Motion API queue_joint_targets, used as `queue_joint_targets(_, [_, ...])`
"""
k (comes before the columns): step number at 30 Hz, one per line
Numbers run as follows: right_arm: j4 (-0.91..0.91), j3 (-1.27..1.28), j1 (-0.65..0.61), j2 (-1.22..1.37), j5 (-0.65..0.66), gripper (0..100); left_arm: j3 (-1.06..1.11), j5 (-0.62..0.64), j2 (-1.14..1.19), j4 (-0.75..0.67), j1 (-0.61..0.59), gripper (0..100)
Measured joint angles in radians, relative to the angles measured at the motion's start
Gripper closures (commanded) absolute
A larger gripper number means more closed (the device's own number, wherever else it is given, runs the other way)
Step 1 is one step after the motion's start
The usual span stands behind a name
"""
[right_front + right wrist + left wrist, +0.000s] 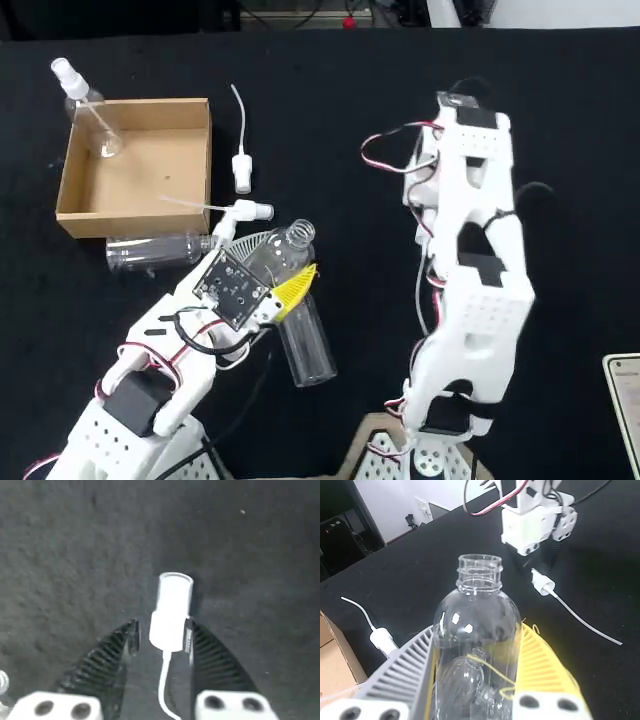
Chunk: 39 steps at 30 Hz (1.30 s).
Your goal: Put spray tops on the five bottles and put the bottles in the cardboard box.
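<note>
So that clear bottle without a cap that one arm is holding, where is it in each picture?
High view: the open bottle sits just left of centre, in the left gripper, near the cardboard box.
Left wrist view: in the middle, clamped by that gripper.
Right wrist view: here the right gripper straddles a spray top instead.
Shared landmark: the cardboard box, at the left wrist view's edge.

Left hand (477,635) clamped on a bottle (479,575), right hand (160,629) low, fingers (212,655) narrowly parted.

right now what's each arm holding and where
Left fingers: bottle, by its body below the neck. Right fingers: nothing yet, open around a spray top.
</note>
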Motion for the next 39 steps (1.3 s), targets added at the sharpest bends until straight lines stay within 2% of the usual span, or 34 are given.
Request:
queue_joint_targets(9, [0.015, -0.044, 0.003, 0.132, -0.008, 86.7, 0.000, 0.000, 0.000, 0.000, 0.000, 91])
queue_joint_targets(16, [0.037, -0.064, 0.009, 0.152, 0.041, 86.5, 0.000, 0.000, 0.000, 0.000, 0.000, 91])
queue_joint_targets(20, [0.084, -0.077, 0.011, 0.153, 0.080, 78.3, 0.000, 0.000, 0.000, 0.000, 0.000, 91])
queue_joint_targets(22, [0.103, -0.077, 0.011, 0.153, 0.095, 77.3, 0.000, 0.000, 0.000, 0.000, 0.000, 91])
queue_joint_targets(30, [0.120, -0.068, 0.012, 0.092, 0.164, 79.2, 0.000, 0.000, 0.000, 0.000, 0.000, 91])
queue_joint_targets(34, [0.094, 0.029, 0.012, 0.083, 0.207, 80.5, 0.000, 0.000, 0.000, 0.000, 0.000, 91])
queue_joint_targets(39, [0.012, 0.114, 0.017, 0.061, 0.222, 87.7, 0.000, 0.000, 0.000, 0.000, 0.000, 91])
